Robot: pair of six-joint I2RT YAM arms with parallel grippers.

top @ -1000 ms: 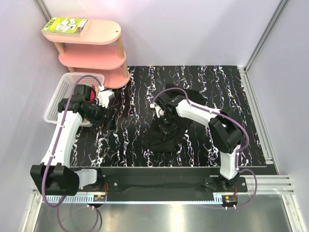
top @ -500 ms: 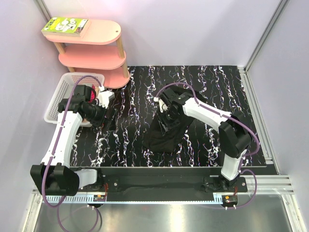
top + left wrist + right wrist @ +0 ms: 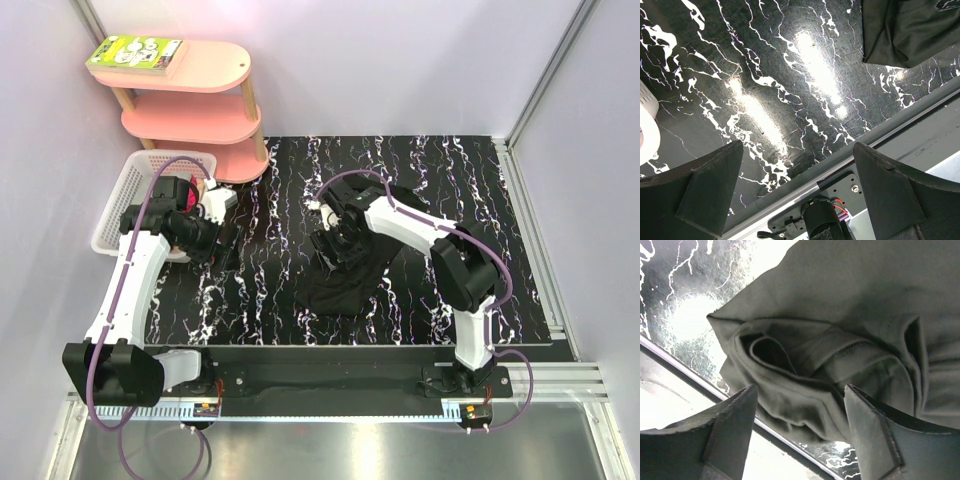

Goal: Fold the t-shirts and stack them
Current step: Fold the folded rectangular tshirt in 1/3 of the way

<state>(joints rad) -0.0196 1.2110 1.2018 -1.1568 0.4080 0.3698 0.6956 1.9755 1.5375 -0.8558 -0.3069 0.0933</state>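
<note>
Right gripper (image 3: 799,392) hangs over the crumpled black shirt (image 3: 840,315), jaws apart, seemingly not touching; left gripper (image 3: 797,146) gapes above the table (image 3: 765,65).

A black marbled table (image 3: 450,170) bears one crumpled black t-shirt (image 3: 345,290) (near its middle).

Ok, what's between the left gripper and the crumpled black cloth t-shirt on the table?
Nothing: only bare black white-veined tabletop separates the left gripper from the crumpled black cloth t-shirt, as the top external and left wrist views show.
</note>
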